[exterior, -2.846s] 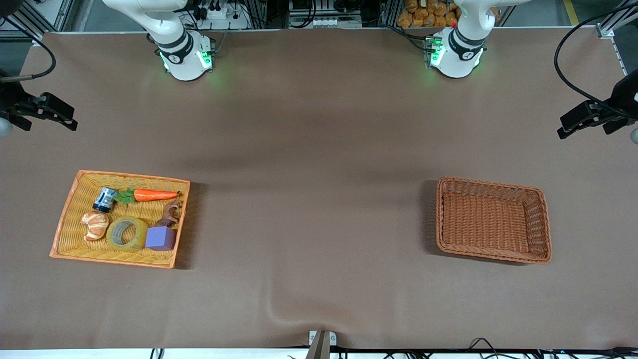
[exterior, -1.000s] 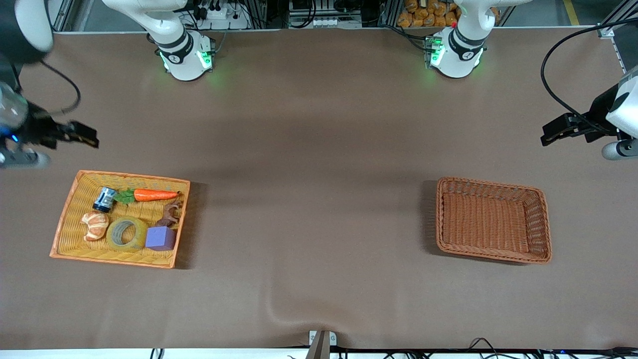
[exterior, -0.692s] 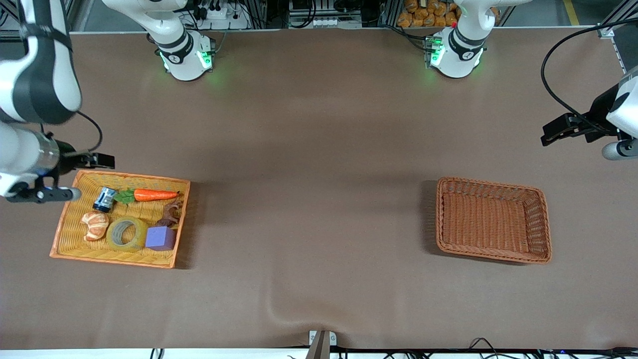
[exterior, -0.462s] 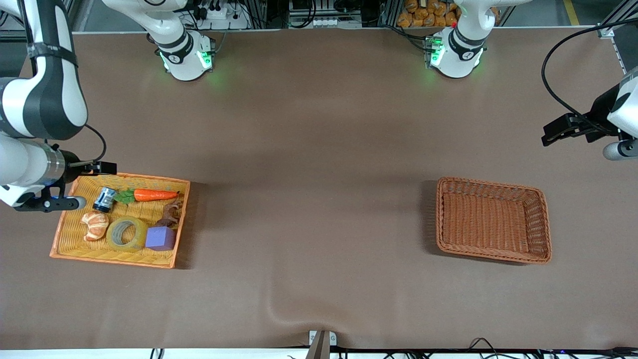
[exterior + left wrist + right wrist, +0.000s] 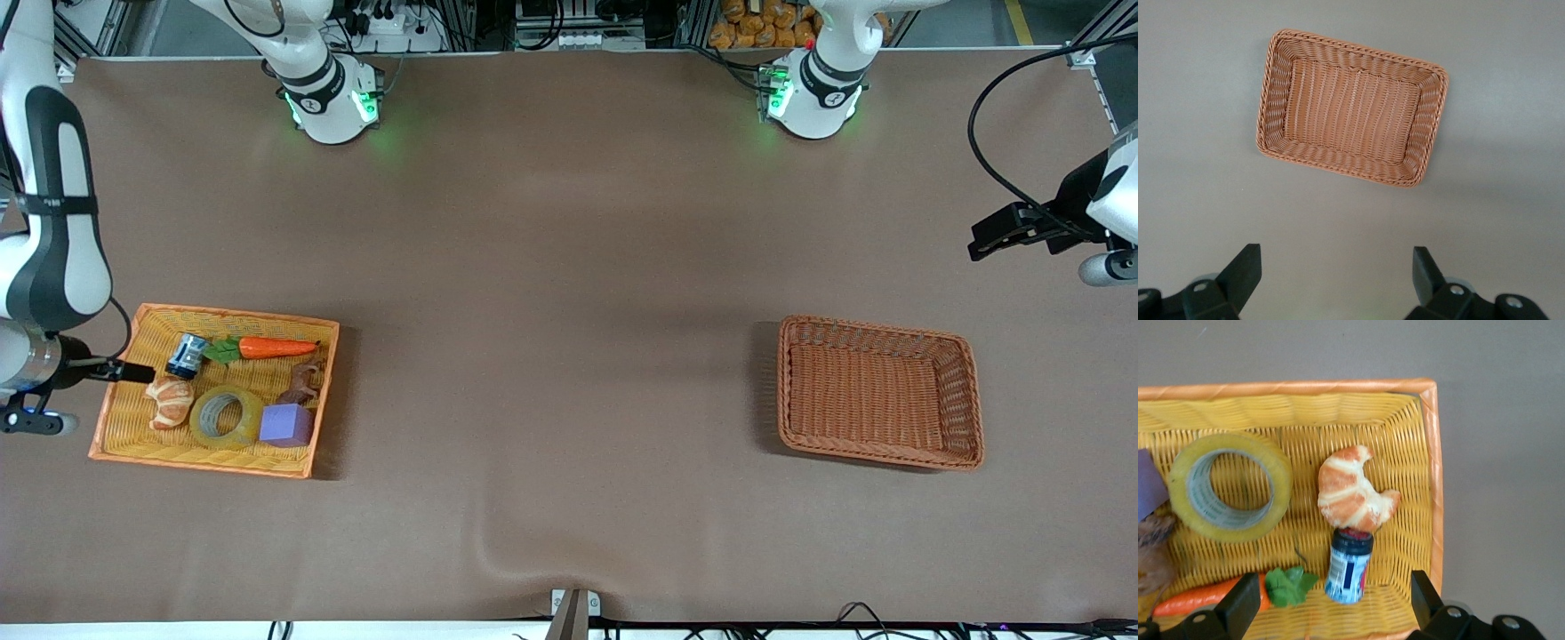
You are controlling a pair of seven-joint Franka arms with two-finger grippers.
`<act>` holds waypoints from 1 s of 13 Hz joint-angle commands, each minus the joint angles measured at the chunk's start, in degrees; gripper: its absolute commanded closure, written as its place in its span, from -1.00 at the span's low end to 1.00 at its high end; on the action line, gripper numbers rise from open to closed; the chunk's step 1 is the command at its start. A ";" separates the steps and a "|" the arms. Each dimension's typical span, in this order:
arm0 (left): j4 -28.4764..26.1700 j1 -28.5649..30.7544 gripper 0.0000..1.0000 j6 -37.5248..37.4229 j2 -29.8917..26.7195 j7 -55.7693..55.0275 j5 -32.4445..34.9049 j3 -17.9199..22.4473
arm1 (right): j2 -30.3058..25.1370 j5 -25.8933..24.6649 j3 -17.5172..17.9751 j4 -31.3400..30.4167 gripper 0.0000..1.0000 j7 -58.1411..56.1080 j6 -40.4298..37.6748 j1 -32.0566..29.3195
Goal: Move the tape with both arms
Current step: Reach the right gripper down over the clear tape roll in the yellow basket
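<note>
Right wrist view shows the right pincer (image 5: 1328, 613) spread wide above the yellow basket (image 5: 124, 356), over its blue can (image 5: 1349, 565) and croissant (image 5: 1353, 497). The tape (image 5: 226, 416) lies flat in that basket near the tabletop's front corner at the right arm's end, between the croissant and the purple cube (image 5: 285, 425). A good grasp would probably shift over the ring and pinch one wall through the hole, clear of its neighbours. The left pincer (image 5: 1337, 277) waits, fingers apart, above bare brown tabletop (image 5: 569, 267) by the brown basket (image 5: 969, 391). Cables and racks line the back edge.
</note>
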 commanded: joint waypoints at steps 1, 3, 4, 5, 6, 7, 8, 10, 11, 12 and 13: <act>1.04 0.38 -1.00 -0.97 0.61 1.38 -0.47 -0.08 | 2.49 3.34 1.46 2.16 -1.00 1.06 2.98 1.28; 1.04 0.47 -1.00 -0.97 0.61 1.38 -0.47 -0.08 | 4.16 15.64 1.64 1.46 -1.00 0.28 7.05 1.90; 1.04 0.47 -1.00 -0.97 0.70 1.38 -0.47 -0.08 | 5.04 14.37 1.55 1.55 -1.00 -0.60 7.14 2.07; 1.04 0.47 -1.00 -0.97 0.70 1.38 -0.47 -0.08 | 5.75 12.44 1.63 1.55 -1.00 -2.44 7.23 2.25; 0.95 0.47 -1.00 -0.97 0.70 1.38 -0.64 -0.08 | 6.27 11.82 1.55 1.55 -1.00 -3.85 7.49 2.08; 0.95 0.38 -1.00 -0.97 0.70 1.38 -0.64 -0.08 | 6.71 11.90 1.55 1.55 -1.00 -4.30 7.93 1.64; 0.95 0.47 -1.00 -0.97 0.78 1.38 -0.64 -0.08 | 6.89 11.64 1.55 1.55 -1.00 -5.78 7.93 1.46; 0.95 0.29 -1.00 -0.97 0.78 1.29 -0.91 -0.08 | 7.68 11.37 1.37 1.46 -1.00 -10.96 7.94 1.11; 0.95 0.12 -1.00 -0.97 0.78 1.29 -0.91 -0.08 | 7.86 11.37 1.37 1.29 -1.00 -11.16 7.94 1.02; 0.95 0.21 -1.00 -0.97 0.78 1.29 -0.91 -0.08 | 8.82 10.50 1.37 1.37 -1.00 -11.85 8.02 1.11; 0.95 0.21 -1.00 -0.97 0.78 1.29 -0.91 -0.08 | 9.70 8.05 1.37 1.29 -1.00 -11.86 8.02 1.89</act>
